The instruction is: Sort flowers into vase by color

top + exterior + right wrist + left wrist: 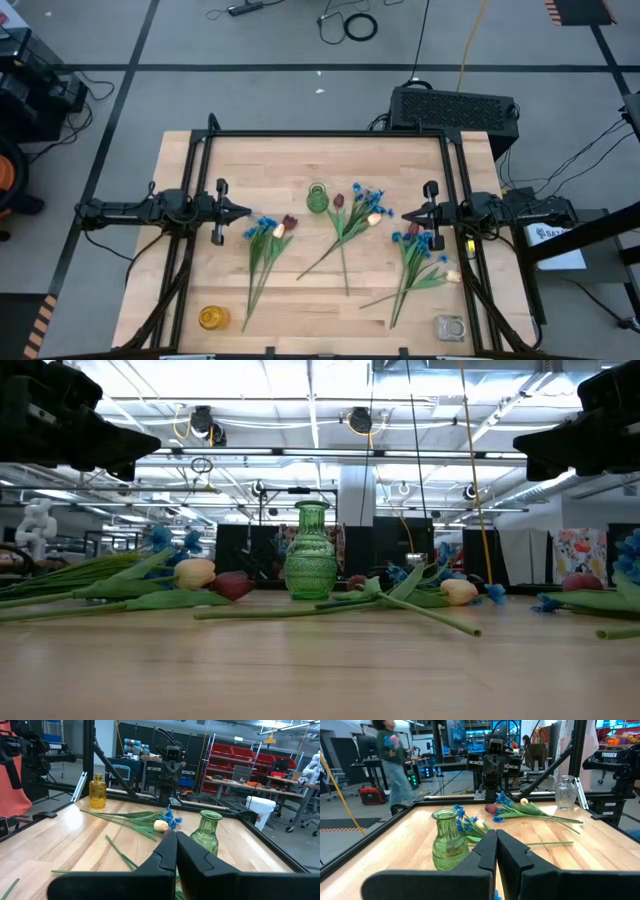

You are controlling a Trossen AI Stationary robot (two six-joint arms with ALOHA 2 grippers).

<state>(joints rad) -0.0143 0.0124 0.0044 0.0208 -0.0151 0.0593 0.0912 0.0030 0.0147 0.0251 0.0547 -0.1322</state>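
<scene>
While every flower (266, 238) lies unsorted, my left gripper (243, 211) and right gripper (407, 214) hover pinched empty; next, I must open over one stem.

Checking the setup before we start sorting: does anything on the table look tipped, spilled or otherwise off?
Nothing stands out. The green vase, yellow vase and clear vase all stand upright, and the flowers lie flat in three loose bunches on the table. The left gripper and right gripper hang shut, holding nothing.

Black case (455, 108) behind the table (300, 300); cables on floor.
</scene>
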